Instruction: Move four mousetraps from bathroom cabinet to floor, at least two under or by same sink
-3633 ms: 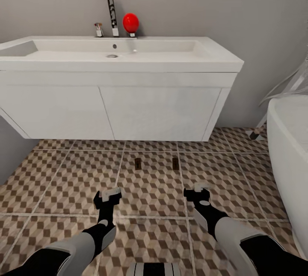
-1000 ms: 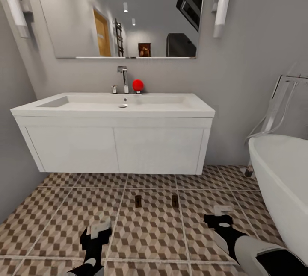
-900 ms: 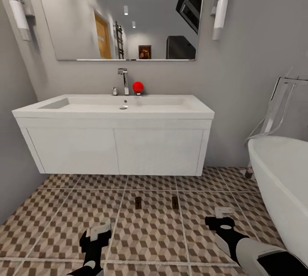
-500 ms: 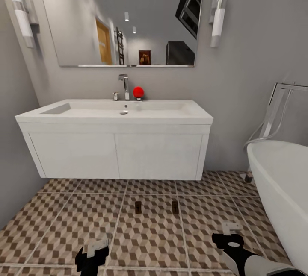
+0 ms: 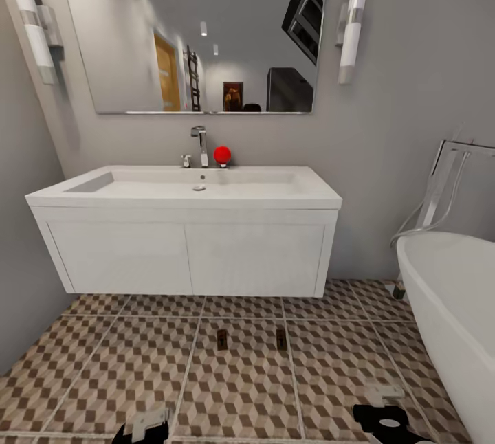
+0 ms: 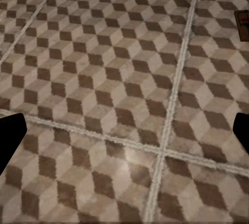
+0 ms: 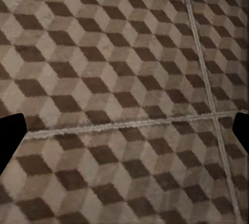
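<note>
Two mousetraps, one (image 5: 222, 339) on the left and one (image 5: 281, 339) on the right, lie flat on the bathroom floor (image 5: 240, 382) just in front of the white sink unit (image 5: 185, 258). At the bottom edge of the head view, my left gripper (image 5: 148, 423) and right gripper (image 5: 381, 406) hang low over the tiles, nearer me than the traps. Both wrist views look down on cube-patterned tiles. The left gripper (image 6: 124, 135) and the right gripper (image 7: 124, 135) are both open and empty. One mousetrap (image 6: 242, 24) shows at the edge of the left wrist view. The cabinet is out of view.
A white bathtub (image 5: 454, 313) with a chrome filler (image 5: 440, 190) stands at the right. A grey wall closes the left side. On the sink stand a tap (image 5: 199, 145) and a red ball-shaped thing (image 5: 222, 154), under a wide mirror (image 5: 199, 31).
The whole picture has shifted: the camera now sits farther back and higher, showing the mirror and more wall. Both grippers have sunk to the bottom edge. The two traps lie as before.
</note>
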